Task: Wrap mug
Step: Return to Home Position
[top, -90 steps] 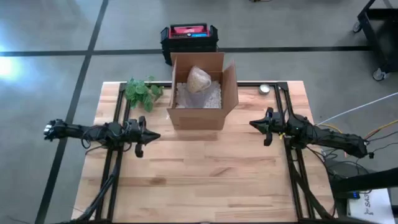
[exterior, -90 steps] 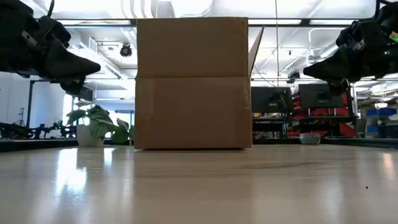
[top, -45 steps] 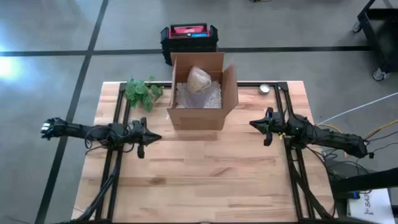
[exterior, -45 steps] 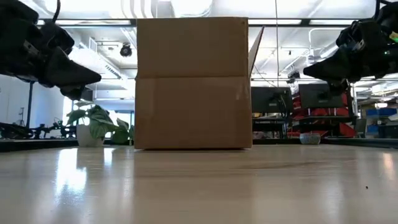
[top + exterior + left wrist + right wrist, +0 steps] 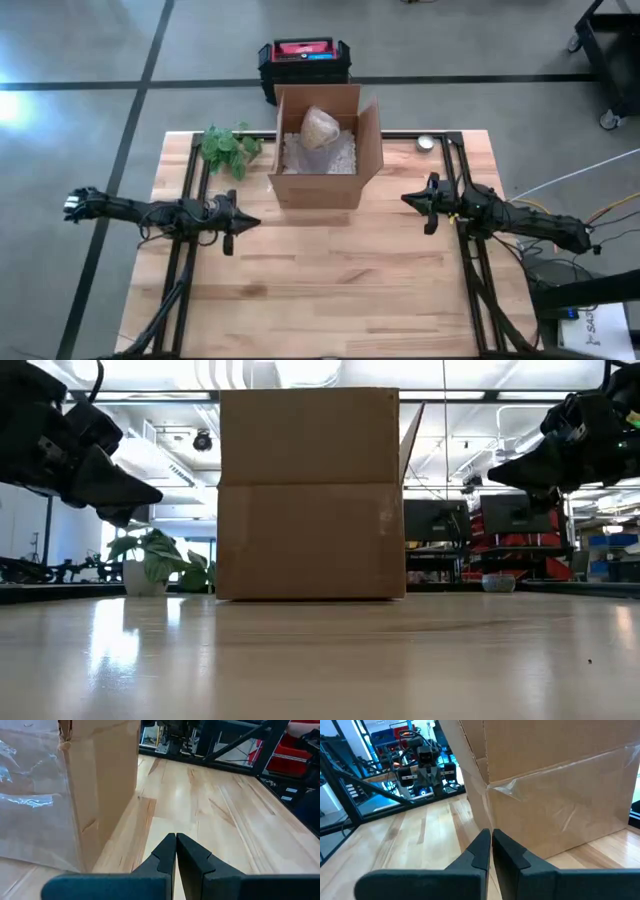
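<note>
The wrapped mug (image 5: 320, 128) sits inside the open brown box (image 5: 322, 190). It is well apart from both claws. The left claw (image 5: 252, 221) is low over the table (image 5: 330, 290), with its tip pointing past the front of the box. The box is just ahead of that tip and a bit off to one side. The right claw (image 5: 404, 199) is on the other side of the box and points back at it. So the box, with the mug in it, is between the two claws, a little farther back on the table than they are.

The mug looks like a pale, lumpy bundle. The wrap hides it, so its colour does not show. It rests on small white bits (image 5: 325, 158) that fill the bottom of the box, near the back wall. The box flaps stand up and out.

Both claws are closed tight. In each wrist view the two dark fingers (image 5: 167, 851) press together with no gap, and the same is true on the right (image 5: 481, 845). Neither claw holds anything.

A small green plant (image 5: 228, 147) stands near the left claw, beside the box. A little round thing (image 5: 426, 144) lies past the right claw, near the table's back edge.
</note>
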